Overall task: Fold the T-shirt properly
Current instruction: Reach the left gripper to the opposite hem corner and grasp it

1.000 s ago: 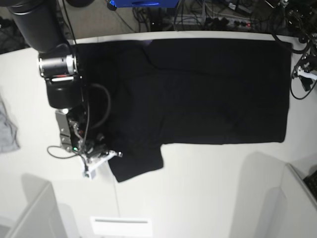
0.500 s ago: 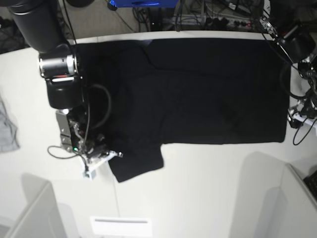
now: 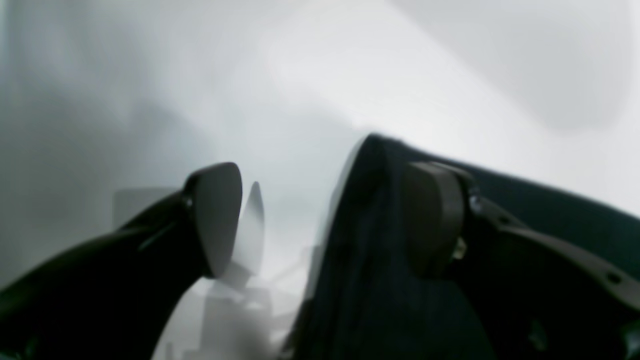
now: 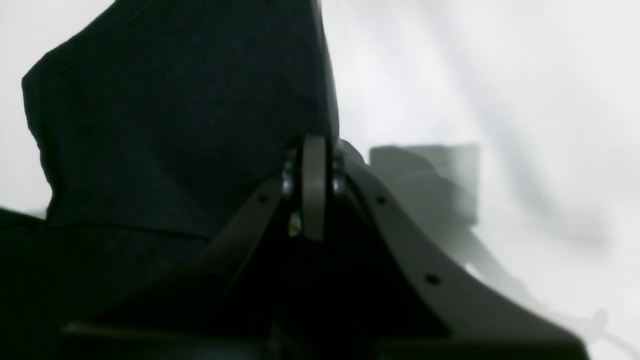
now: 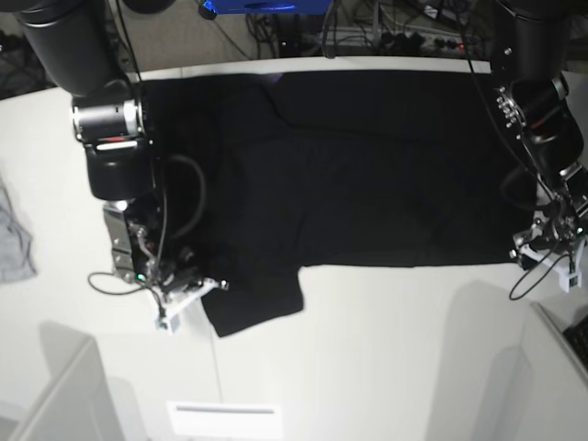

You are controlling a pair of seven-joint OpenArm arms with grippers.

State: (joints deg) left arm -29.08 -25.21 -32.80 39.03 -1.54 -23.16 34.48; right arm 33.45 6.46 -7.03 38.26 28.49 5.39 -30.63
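Observation:
The black T-shirt (image 5: 367, 175) lies spread flat, plain side up, across the white table (image 5: 386, 349). Its front sleeve (image 5: 253, 308) points toward the table's front. My right gripper (image 5: 204, 288) sits at that sleeve's left edge. In the right wrist view its pads are pressed together (image 4: 314, 192) on the edge of the sleeve (image 4: 170, 120). My left gripper (image 5: 542, 255) is low at the shirt's front right hem corner. In the left wrist view it is open (image 3: 324, 220), with the shirt corner (image 3: 370, 280) lying below its right finger (image 3: 432, 220).
A small grey cloth (image 5: 13, 241) lies at the table's left edge. A white label (image 5: 225, 420) lies near the front edge. Grey panels stand at the front left (image 5: 55, 404) and front right (image 5: 551, 377). Cables (image 5: 386, 32) hang behind the table.
My left arm has come in from the right and moved down to the shirt's front right corner. My right arm and the shirt have not moved.

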